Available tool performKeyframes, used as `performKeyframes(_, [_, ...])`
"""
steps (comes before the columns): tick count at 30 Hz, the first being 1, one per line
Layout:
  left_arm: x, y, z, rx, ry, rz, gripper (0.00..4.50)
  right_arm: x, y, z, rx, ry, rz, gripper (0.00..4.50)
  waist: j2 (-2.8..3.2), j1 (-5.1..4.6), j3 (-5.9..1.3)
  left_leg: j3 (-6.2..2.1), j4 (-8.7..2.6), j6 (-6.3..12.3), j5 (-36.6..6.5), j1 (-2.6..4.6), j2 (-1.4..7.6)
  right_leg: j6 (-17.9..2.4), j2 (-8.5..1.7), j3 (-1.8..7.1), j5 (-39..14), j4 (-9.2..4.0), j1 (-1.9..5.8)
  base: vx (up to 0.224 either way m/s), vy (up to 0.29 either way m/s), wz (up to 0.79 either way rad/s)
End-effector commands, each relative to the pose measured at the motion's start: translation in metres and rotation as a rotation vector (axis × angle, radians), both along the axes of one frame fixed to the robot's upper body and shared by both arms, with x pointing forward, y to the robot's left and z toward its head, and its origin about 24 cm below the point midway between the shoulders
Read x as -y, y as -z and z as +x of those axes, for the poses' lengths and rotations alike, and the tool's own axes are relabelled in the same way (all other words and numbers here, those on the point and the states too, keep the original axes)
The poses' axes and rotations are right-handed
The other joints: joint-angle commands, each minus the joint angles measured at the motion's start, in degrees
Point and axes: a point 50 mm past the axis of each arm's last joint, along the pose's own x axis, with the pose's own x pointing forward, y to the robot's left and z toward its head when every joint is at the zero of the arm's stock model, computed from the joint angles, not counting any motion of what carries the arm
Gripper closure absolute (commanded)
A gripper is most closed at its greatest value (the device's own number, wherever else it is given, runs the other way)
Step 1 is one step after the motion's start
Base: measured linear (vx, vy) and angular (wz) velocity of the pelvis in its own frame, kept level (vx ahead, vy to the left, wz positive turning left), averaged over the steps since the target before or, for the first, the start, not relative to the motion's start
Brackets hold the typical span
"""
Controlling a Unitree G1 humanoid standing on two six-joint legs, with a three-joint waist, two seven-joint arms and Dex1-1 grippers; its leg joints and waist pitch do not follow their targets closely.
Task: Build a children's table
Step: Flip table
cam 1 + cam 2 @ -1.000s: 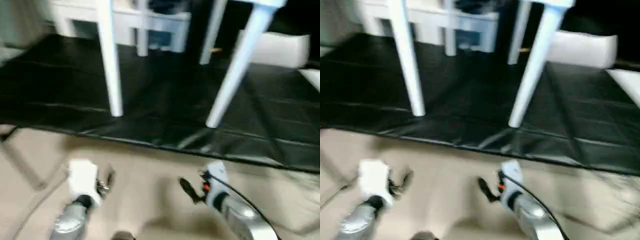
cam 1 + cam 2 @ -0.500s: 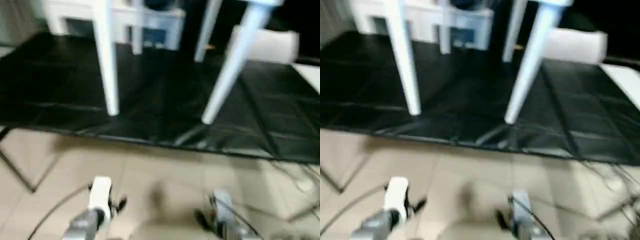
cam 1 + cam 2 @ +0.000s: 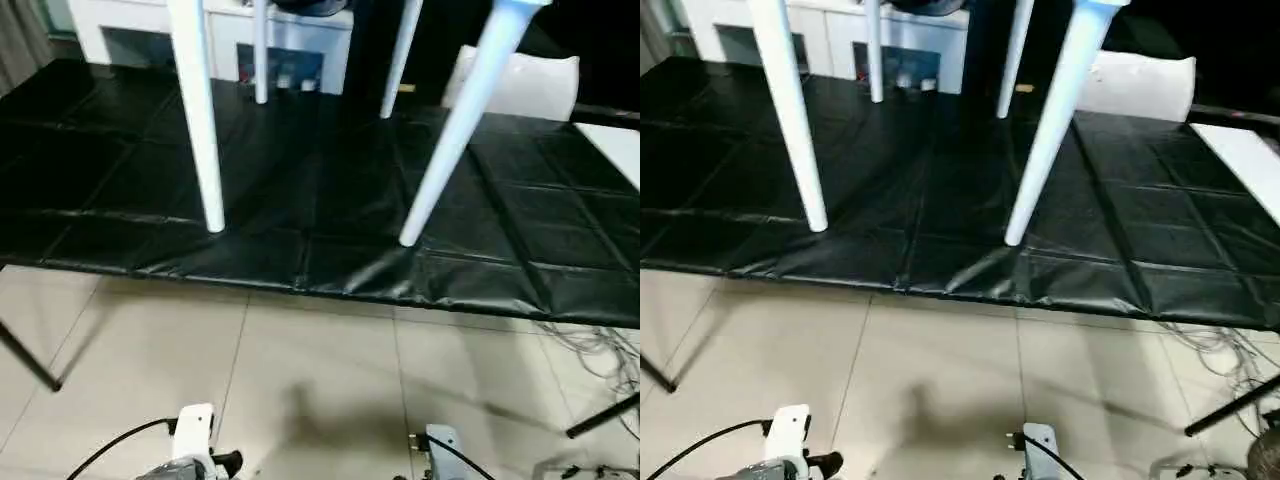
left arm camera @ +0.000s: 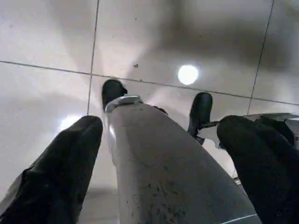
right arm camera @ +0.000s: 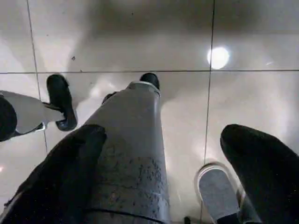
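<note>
The children's table stands upright on a black mat (image 3: 300, 180). Its four white tapered legs show: two near ones (image 3: 200, 120) (image 3: 450, 130) and two far ones (image 3: 260, 50) (image 3: 400, 55). The top is cut off above the picture. Both arms hang low at the picture's bottom edge, well in front of the mat, over beige floor tiles. My left gripper (image 4: 161, 126) is open, its black fingers (image 4: 70, 158) spread wide with nothing between them. My right gripper (image 5: 163, 133) is open too and holds nothing. Below both grippers are my own grey legs and black feet.
A white cabinet (image 3: 290, 40) stands behind the mat, with a white block (image 3: 520, 85) at the back right. A flat white panel (image 3: 610, 145) lies at the right edge. Cables (image 3: 600, 350) trail on the tiles at right. Black stand legs (image 3: 25, 355) (image 3: 600, 415) slant in from both sides.
Both arms have dropped toward the picture's bottom edge, away from the mat. The table has not moved.
</note>
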Motion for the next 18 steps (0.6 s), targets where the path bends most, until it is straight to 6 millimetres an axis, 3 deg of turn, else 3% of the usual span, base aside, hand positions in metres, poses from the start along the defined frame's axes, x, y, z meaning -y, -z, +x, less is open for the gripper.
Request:
performKeyframes(1, [0.0051, 0.0056, -0.0121, -0.053, -0.006, -0.016, 0.04, 0.0014, 0.0001, -0.0004, -0.005, 0.003, 0.001, 0.0, 0.59, 0.37, -1.31, -1.09, -5.34, 1.81, -14.0, -0.28, 4.6, -11.9, -6.99, 3.82, -13.9, -5.86, 0.9, 0.0, 0.0, 0.0])
performKeyframes(10, [0.0051, 0.0056, -0.0121, -0.053, -0.006, -0.016, 0.04, 0.0014, 0.0001, -0.0004, -0.005, 0.003, 0.001, 0.0, 0.52, 0.5, -1.47, -0.79, -5.35, 2.37, -11.5, -0.53, 4.64, -12.2, -6.89, 3.85, -9.9, -5.5, 0.99, 0.0, 0.0, 0.0])
performKeyframes(18, [0.0051, 0.0056, -0.0121, -0.053, -0.006, -0.016, 0.04, 0.0014, 0.0001, -0.0004, -0.005, 0.003, 0.001, 0.0, 0.57, 0.45, -1.25, -0.88, -5.58, 1.9, -13.6, -0.45, 4.75, -11.6, -6.97, 3.92, -13.5, -5.91, 0.76, 0.0, 0.0, 0.0])
